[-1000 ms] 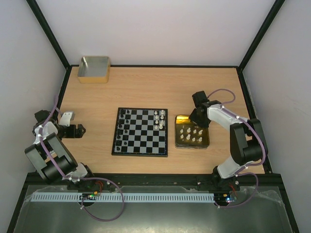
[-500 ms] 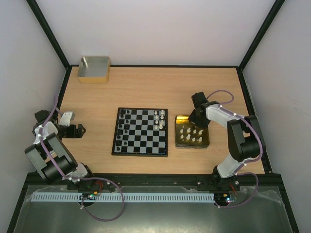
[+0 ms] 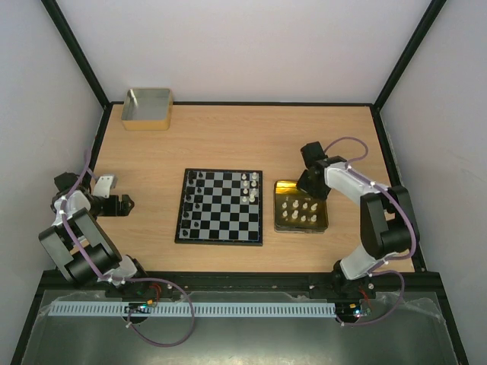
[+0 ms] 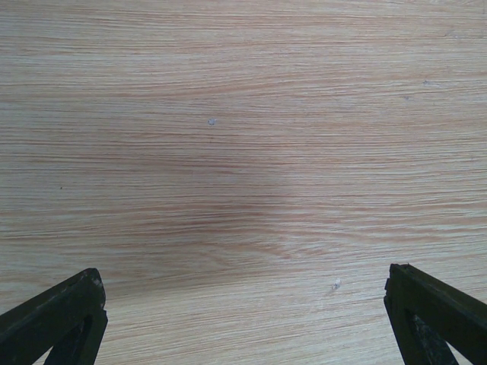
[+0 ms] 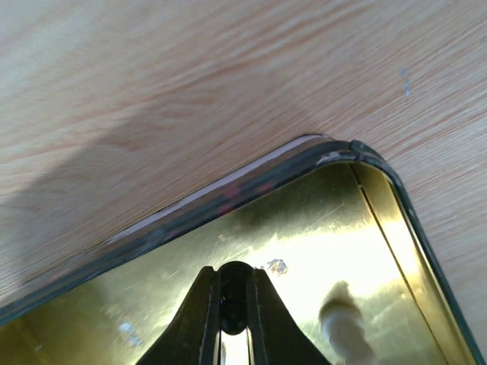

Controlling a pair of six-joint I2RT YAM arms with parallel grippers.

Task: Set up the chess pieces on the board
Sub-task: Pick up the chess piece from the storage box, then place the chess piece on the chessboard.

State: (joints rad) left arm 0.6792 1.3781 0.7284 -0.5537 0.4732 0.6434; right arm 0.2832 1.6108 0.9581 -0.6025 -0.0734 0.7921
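The board point(image 3: 221, 207) lies mid-table, with black chess pieces point(image 3: 192, 199) along its left side and a few white ones point(image 3: 248, 186) at its far right. Several more white pieces point(image 3: 298, 211) stand in the gold tin point(image 3: 326, 219). My right gripper point(image 3: 307, 184) hangs over the tin's far corner. In the right wrist view that gripper point(image 5: 233, 300) is shut on a small black piece point(image 5: 233, 308) above the gold floor, and a blurred white piece point(image 5: 346, 328) stands just to its right. My left gripper point(image 4: 243, 312) is open over bare wood.
A grey box with a tan rim point(image 3: 147, 109) sits at the far left corner. The tin's dark rim point(image 5: 228, 190) runs just ahead of the right fingers. The left gripper point(image 3: 125, 203) rests low at the table's left edge, well away from the board.
The right gripper's jaws have closed onto the black piece over the tin, and the arm shifted only slightly. The left arm has not moved.
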